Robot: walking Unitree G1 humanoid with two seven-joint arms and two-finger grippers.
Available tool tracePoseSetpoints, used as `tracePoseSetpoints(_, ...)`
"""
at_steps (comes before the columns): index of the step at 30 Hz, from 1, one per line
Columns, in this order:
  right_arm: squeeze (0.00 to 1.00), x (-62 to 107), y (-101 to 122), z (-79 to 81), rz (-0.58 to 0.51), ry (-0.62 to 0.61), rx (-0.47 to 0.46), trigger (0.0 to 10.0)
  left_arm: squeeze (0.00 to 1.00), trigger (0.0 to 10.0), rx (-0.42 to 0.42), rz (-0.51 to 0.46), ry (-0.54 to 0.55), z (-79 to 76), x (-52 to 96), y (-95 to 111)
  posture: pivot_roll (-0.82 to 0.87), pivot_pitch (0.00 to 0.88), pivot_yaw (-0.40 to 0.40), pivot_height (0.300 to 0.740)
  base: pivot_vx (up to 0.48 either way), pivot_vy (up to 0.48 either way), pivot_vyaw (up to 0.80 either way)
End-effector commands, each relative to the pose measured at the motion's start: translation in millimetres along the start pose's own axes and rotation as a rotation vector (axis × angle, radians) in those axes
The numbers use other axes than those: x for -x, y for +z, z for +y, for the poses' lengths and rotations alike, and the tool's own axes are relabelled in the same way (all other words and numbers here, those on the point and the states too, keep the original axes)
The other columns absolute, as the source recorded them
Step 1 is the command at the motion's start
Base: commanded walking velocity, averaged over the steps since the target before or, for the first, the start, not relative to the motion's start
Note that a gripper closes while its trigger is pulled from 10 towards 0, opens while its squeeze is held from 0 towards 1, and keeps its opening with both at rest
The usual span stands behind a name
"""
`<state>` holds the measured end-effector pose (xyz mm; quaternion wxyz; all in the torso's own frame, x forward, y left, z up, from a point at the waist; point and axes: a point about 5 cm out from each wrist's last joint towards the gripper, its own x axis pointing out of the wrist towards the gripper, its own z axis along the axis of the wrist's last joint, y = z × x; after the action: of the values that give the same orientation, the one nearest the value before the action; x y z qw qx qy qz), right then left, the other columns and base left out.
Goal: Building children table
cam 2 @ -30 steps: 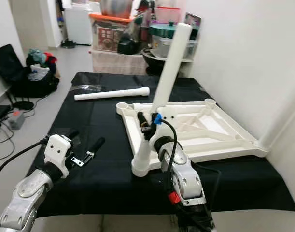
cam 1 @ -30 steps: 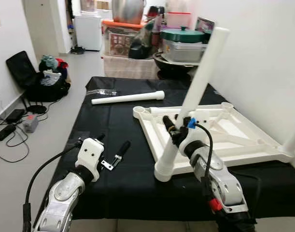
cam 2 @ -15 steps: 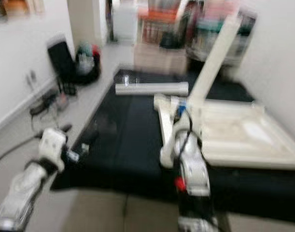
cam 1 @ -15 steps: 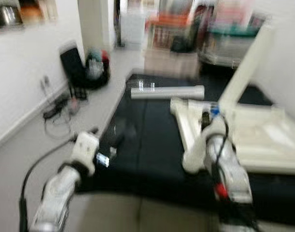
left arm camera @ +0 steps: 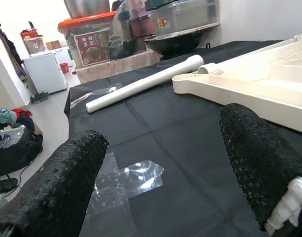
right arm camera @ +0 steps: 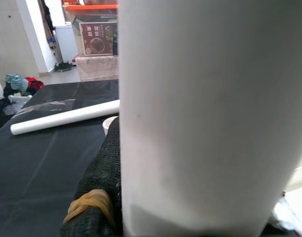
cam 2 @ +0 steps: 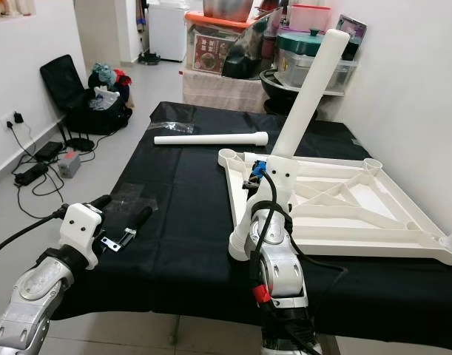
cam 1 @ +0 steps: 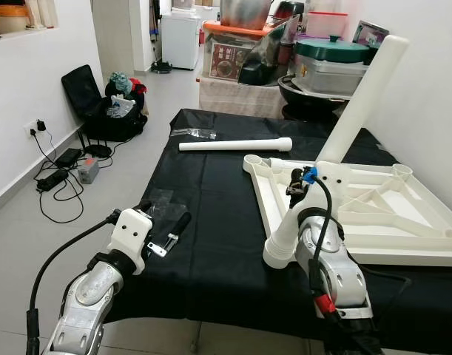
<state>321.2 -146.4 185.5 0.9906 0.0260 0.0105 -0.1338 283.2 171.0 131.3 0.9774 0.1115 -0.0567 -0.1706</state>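
A white tabletop [cam 1: 403, 229] lies upside down on the black-clothed table [cam 1: 211, 244]. My right gripper [cam 1: 299, 191] is shut on a white table leg [cam 1: 359, 96], which tilts up to the right with its flared lower end [cam 1: 279, 253] by the tabletop's near left corner. In the right wrist view the leg [right arm camera: 210, 113] stands right against a black finger [right arm camera: 99, 187]. A second white leg [cam 1: 233, 146] lies flat further back. My left gripper [cam 1: 164, 214] hovers open over the cloth's near left part, fingers [left arm camera: 254, 163] wide apart with nothing between them.
A clear plastic wrapper [left arm camera: 126, 180] lies on the cloth under the left gripper, and another [cam 1: 196, 133] lies near the far edge. Pots and boxes [cam 1: 322, 63] crowd the back. A white wall runs along the right. A black bag [cam 1: 111, 111] and cables [cam 1: 59, 181] sit on the floor at left.
The camera has moved, so the whole scene sits differently in view. My right gripper keeps its hold on the tilted leg and the left gripper stays open.
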Motion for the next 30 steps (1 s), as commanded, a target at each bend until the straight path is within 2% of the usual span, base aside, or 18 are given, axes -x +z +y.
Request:
tracePoseSetpoints(1,0.00,2.5,-63.5,-29.9,0.303,-0.154,0.243,10.0,0.00,10.0,0.000,0.004,0.000,-1.1,-1.2,-2.3,0.11,0.000,-0.116,0.740,0.000,0.000,0.00)
tracePoseSetpoints(6,0.00,1.3,-63.2,-29.0,0.300,-0.152,0.261,10.0,0.00,10.0,0.000,0.005,0.003,-0.4,-0.9,-2.6,0.11,0.000,-0.118,0.740,0.000,0.000,0.00)
tracePoseSetpoints(9,0.00,1.2,-58.2,-23.4,0.249,-0.039,0.204,10.0,0.00,10.0,0.001,0.007,0.005,-1.0,-0.5,-3.2,0.10,0.000,-0.119,0.740,0.000,0.000,0.00)
tracePoseSetpoints(13,0.00,1.4,-53.6,-18.7,0.219,0.021,0.220,10.0,0.00,10.0,0.003,0.007,0.003,-1.4,-0.8,-3.3,0.10,0.000,-0.117,0.740,0.000,0.000,0.00)
tracePoseSetpoints(23,0.00,1.5,-54.0,-15.7,0.232,0.050,0.223,10.0,0.00,10.0,0.002,0.009,-0.001,-1.6,-2.2,-4.1,0.10,0.000,-0.117,0.740,0.000,0.000,0.00)
tracePoseSetpoints(30,0.00,2.1,-50.4,-12.4,0.214,0.084,0.189,10.0,0.00,10.0,0.002,0.009,-0.001,-1.7,-2.7,-4.4,0.09,0.000,-0.113,0.740,0.000,0.000,0.00)
